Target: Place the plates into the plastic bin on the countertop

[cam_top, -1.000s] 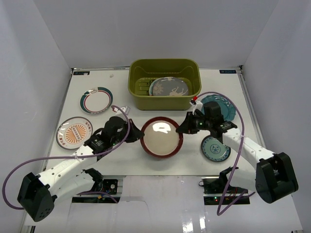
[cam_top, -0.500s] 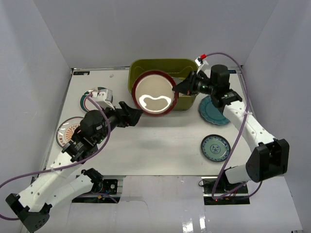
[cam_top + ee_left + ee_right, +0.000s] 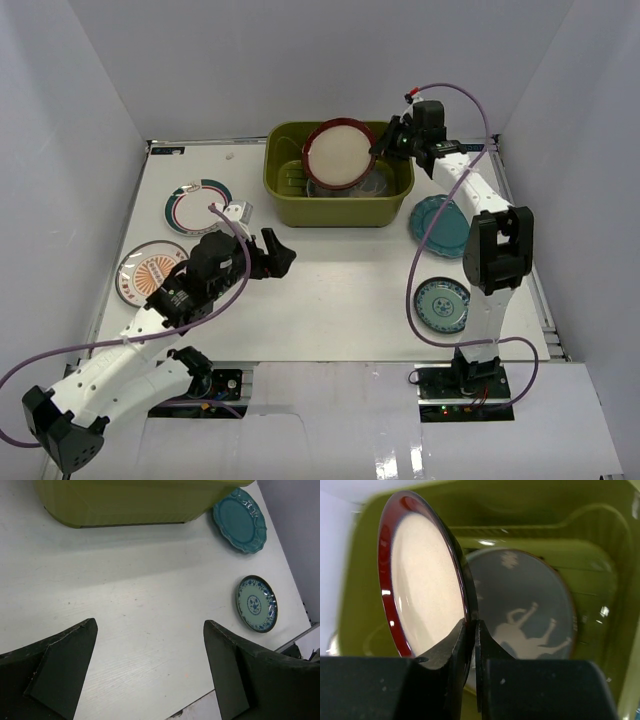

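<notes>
My right gripper (image 3: pixel 381 148) (image 3: pixel 471 626) is shut on the rim of the dark red plate (image 3: pixel 338 155) (image 3: pixel 422 585), holding it tilted on edge over the olive-green plastic bin (image 3: pixel 290 198) (image 3: pixel 615 605). A grey plate (image 3: pixel 372 184) (image 3: pixel 530 615) lies flat on the bin's bottom. My left gripper (image 3: pixel 281 254) (image 3: pixel 150 670) hangs open over the white countertop (image 3: pixel 330 290) (image 3: pixel 135 600), nothing between its fingers. More plates lie on the countertop: teal scalloped (image 3: pixel 440 226) (image 3: pixel 240 519), small teal (image 3: pixel 442 305) (image 3: pixel 256 603), white striped-rim (image 3: pixel 195 205), orange-patterned (image 3: pixel 145 273).
White walls enclose the countertop on three sides. Metal rails run along its left and right edges. Purple cables loop from both arms. The bin's near wall (image 3: pixel 130 502) stands ahead of the left gripper.
The right gripper carried the dark red plate from the countertop's middle up over the bin. The left gripper let go of it, opened and drew back to the left.
</notes>
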Robot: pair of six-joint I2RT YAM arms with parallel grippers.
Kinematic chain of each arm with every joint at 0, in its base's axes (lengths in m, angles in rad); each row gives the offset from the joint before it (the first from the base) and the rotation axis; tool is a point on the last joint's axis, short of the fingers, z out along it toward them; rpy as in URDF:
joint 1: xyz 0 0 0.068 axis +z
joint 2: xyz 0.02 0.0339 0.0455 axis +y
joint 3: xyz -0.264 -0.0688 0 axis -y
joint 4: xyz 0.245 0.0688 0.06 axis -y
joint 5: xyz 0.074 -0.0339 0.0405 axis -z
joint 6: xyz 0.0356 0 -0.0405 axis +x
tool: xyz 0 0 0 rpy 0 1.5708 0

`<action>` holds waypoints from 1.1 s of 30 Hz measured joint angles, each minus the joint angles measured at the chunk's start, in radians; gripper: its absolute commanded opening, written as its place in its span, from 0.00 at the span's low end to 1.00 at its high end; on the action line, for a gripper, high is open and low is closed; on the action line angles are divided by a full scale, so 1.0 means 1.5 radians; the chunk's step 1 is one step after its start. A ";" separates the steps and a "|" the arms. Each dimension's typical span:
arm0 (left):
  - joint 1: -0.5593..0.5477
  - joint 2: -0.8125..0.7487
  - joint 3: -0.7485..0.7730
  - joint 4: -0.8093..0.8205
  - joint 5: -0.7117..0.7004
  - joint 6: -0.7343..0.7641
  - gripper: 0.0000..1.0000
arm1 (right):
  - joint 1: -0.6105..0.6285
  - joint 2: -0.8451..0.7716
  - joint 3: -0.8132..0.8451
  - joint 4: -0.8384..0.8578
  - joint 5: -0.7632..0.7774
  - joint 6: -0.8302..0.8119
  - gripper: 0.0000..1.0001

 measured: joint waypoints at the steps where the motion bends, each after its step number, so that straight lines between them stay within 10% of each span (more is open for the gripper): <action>1: 0.000 0.003 -0.001 -0.003 0.000 0.007 0.98 | 0.001 0.017 0.010 -0.018 0.017 -0.006 0.08; 11: 0.000 0.009 -0.001 -0.003 -0.004 0.058 0.98 | 0.022 0.089 0.033 -0.080 0.089 -0.038 0.08; 20: 0.000 0.014 -0.001 0.007 -0.003 0.072 0.98 | 0.047 0.092 0.037 -0.078 0.120 -0.039 0.74; 33: 0.000 0.009 -0.003 0.018 0.021 0.079 0.98 | 0.057 0.070 0.107 -0.134 0.230 -0.105 0.96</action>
